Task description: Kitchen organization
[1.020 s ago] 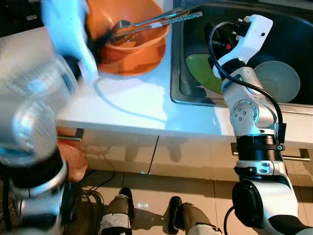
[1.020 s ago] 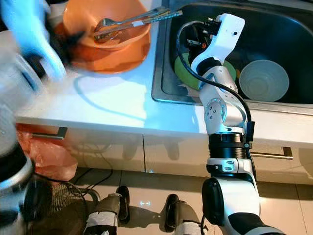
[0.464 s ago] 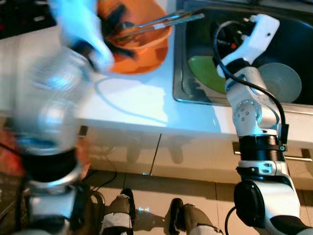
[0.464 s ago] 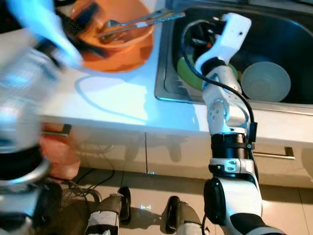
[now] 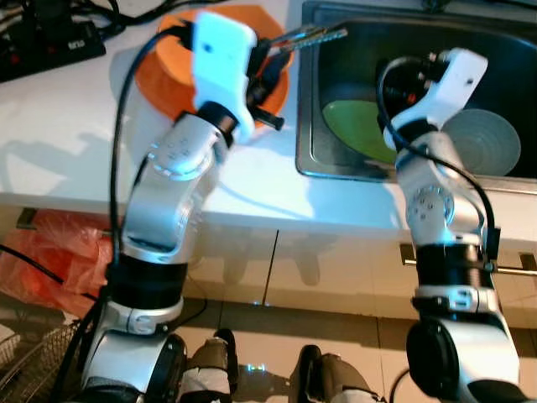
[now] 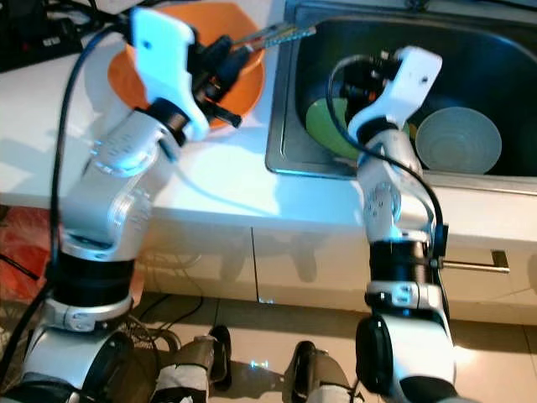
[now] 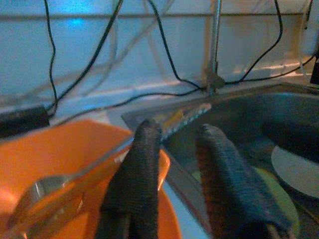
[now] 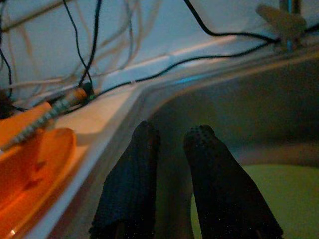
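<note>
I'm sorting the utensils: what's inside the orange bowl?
Long-handled utensils lie in the orange bowl, their handles sticking out over the sink. The left hand and arm cover the rest of the bowl.

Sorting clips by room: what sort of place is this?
Most likely a home kitchen: a steel sink set in a white counter, dishes like the green plate inside it, and cabinet drawers below.

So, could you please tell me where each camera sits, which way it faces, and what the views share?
Left and right eye views: on the head, looking down at counter and sink; both silver arms, legs.
Left wrist view: along the left gripper over the orange bowl holding utensils.
Right wrist view: along the right gripper above the green plate.
All show bowl and utensils.
</note>
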Controlling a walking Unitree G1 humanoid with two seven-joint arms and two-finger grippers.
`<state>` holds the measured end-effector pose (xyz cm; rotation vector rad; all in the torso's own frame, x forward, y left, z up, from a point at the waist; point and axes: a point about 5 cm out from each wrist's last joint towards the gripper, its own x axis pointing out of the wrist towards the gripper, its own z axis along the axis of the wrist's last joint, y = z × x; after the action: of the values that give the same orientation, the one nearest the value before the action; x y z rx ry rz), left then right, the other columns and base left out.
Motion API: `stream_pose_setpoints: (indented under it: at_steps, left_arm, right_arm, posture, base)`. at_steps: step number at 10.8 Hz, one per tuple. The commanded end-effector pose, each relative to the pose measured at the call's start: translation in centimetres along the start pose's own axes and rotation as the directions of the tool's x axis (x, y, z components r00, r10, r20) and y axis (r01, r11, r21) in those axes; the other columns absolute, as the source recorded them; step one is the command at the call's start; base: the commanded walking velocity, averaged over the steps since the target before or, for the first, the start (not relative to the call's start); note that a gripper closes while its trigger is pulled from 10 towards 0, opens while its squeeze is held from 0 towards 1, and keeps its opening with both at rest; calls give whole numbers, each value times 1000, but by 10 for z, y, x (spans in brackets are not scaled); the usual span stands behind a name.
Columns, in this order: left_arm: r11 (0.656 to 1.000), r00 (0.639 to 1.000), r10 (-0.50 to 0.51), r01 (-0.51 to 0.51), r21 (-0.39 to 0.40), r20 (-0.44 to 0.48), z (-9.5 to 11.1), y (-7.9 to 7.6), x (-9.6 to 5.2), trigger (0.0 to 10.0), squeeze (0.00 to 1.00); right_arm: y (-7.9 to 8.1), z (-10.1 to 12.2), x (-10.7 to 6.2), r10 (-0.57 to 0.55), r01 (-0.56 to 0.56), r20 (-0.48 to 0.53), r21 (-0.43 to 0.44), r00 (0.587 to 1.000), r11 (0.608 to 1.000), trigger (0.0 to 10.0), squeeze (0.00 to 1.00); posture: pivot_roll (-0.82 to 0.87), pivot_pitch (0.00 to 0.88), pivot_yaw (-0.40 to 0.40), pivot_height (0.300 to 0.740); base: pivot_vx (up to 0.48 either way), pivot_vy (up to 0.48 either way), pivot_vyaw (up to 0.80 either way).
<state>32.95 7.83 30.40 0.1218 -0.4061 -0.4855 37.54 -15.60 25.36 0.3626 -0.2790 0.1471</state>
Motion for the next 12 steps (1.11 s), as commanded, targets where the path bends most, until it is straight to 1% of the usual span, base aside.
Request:
stream_pose_setpoints:
  at_steps: [1, 3, 5, 8, 10, 11, 12]
  left_arm:
    - [999, 1000, 0, -1, 37, 24, 3, -2, 1, 10000, 1000]
    - [997, 998, 10, -14, 72, 62, 4, 0, 4, 10000, 1000]
    - [997, 998, 16, -20, 79, 55, -3, 3, 6, 10000, 1000]
    - [995, 998, 29, -35, 98, 60, -6, 12, 8, 10000, 1000]
    - [994, 998, 19, -26, 110, 61, -9, 13, 9, 10000, 1000]
    - [992, 998, -12, 4, 123, 58, -10, 11, 11, 10000, 1000]
    - [986, 998, -30, 20, 167, 57, -9, 11, 16, 10000, 1000]
  right_arm:
    - [-2, 4, -2, -10, 10, 25, 1, 1000, 1000, 10000, 0]
    - [1, 4, -2, -1, 0, 26, 5, 1000, 1000, 10000, 0]
    - [4, 4, 0, 9, -9, 22, 1, 1000, 1000, 10000, 0]
    - [8, 4, 0, 20, -20, 26, 7, 999, 1000, 10000, 0]
    - [10, 3, 0, 23, -23, 25, 11, 999, 1000, 10000, 0]
    - [11, 1, -1, 26, -27, 25, 16, 999, 1000, 10000, 0]
    - [12, 0, -1, 27, -27, 24, 21, 999, 999, 10000, 0]
  posture:
    - [97, 193, -7, 740]
    - [94, 193, -11, 740]
    - [85, 195, -18, 740]
    - [80, 183, -12, 740]
    - [78, 175, -7, 740]
    - [76, 165, 1, 740]
    - [76, 159, 7, 740]
  base:
    - [0, 0, 0]
    - [0, 0, 0]
    - [0, 0, 0]
    - [0, 0, 0]
    - [0, 0, 0]
    - [0, 0, 0]
    - [0, 0, 0]
